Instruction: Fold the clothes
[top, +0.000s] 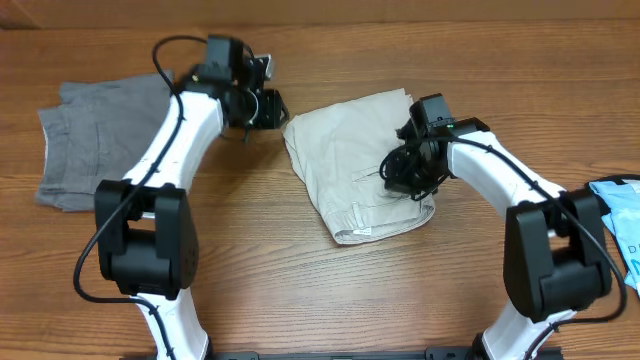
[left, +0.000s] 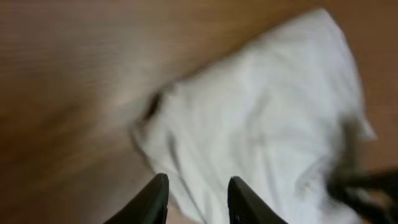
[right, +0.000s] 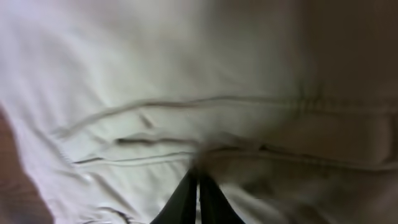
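Note:
The pale beige shorts (top: 355, 160) lie bunched and partly folded in the middle of the table. They fill the right wrist view (right: 155, 81) and show white in the left wrist view (left: 261, 118). My left gripper (top: 265, 105) is open and empty just off the shorts' upper left corner; its fingers (left: 196, 190) hover over that edge. My right gripper (top: 400, 172) is down on the right part of the shorts. Its fingers (right: 198, 183) are pressed together on a fold of the fabric near a seam.
Darker grey shorts (top: 85, 140) lie flat at the far left, beside the left arm. A light-blue printed item (top: 620, 215) lies at the right edge. Bare wooden tabletop (top: 330, 290) surrounds the beige shorts.

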